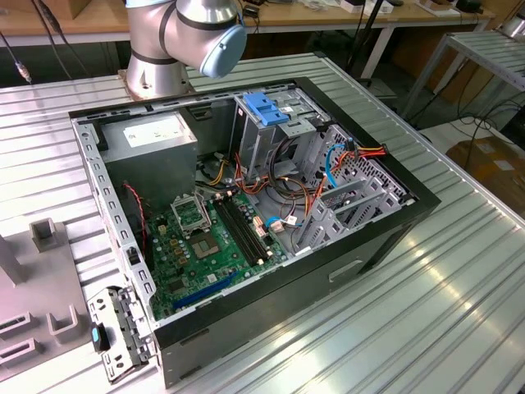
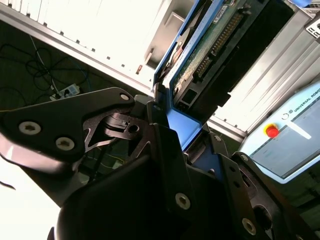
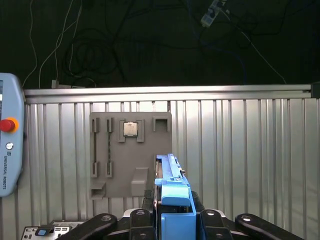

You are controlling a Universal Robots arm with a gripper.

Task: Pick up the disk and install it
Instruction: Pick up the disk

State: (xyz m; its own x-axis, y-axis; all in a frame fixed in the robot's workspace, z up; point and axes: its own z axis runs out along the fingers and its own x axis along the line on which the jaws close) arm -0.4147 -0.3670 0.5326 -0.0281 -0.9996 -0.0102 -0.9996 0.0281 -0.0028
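Disk (image 3: pixel 173 197) stands edge-on, gripped on both sides by the jaws.

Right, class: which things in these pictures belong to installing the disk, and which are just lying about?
Job in hand: disk, clamped in the gripper; open computer case; drive cage, probably.
Lying about: grey parts holder; teach pendant; cables on the floor.

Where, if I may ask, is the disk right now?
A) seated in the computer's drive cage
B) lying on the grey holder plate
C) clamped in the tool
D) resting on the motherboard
C: in the first wrist view the disk, with its blue rail, stands clamped between the fingers of the tool.
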